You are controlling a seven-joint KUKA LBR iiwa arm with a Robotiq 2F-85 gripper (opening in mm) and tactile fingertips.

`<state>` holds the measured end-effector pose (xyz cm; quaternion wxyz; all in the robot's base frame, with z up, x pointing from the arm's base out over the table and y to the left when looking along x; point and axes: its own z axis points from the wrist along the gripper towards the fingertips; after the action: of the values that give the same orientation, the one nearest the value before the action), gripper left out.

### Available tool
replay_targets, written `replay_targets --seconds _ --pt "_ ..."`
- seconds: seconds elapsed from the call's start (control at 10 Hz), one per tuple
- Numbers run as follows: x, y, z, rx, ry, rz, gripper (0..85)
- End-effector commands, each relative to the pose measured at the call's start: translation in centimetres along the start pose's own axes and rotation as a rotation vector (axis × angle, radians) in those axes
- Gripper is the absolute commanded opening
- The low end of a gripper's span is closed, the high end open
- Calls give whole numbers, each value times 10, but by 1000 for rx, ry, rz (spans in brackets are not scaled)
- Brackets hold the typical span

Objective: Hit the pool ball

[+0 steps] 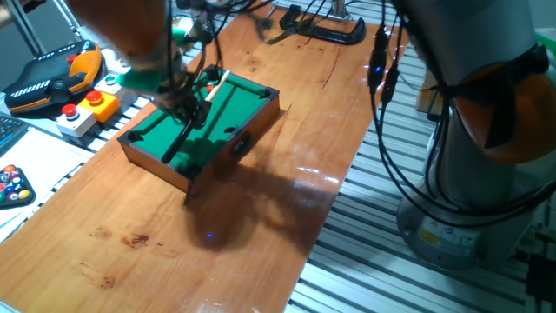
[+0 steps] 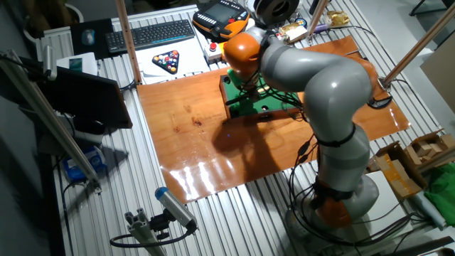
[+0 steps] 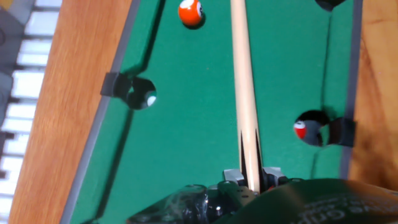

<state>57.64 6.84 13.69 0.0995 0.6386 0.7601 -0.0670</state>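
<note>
The pool ball (image 3: 191, 12) is a glossy orange-red ball with a white spot, lying on the green felt at the top of the hand view, left of the cue line. My gripper (image 3: 251, 177) is shut on a pale wooden cue stick (image 3: 244, 87) that points up the miniature pool table (image 3: 186, 137). The cue lies to the right of the ball and does not touch it. In one fixed view my gripper (image 1: 189, 111) hangs low over the pool table (image 1: 217, 161), with the cue's far end (image 1: 218, 81) sticking out. In the other fixed view the arm hides most of the table (image 2: 238, 107).
A side pocket (image 3: 140, 94) holds a white ball and the opposite pocket (image 3: 309, 129) a red one. Numbered balls in a black triangle (image 1: 13, 187) (image 2: 166, 62), red push-buttons (image 1: 94, 98) and a teach pendant (image 1: 52, 78) lie left of the wooden board (image 1: 261, 217). Cables (image 1: 382, 104) hang at the right.
</note>
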Motion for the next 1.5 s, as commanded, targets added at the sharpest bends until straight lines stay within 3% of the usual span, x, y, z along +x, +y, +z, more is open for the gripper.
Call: replay_targets --seconds 0.0,0.3,0.6,1.0,1.3,1.4 --pt "1 -3 -7 -2 21 -43 10" --pt "4 -8 -21 5 48 -117 10" --pt "7 -11 -25 -1 82 -198 10" --pt "11 -15 -26 9 138 -197 10" --pt "20 -19 -27 7 144 -201 10" --pt "28 -21 -26 6 140 -213 10"
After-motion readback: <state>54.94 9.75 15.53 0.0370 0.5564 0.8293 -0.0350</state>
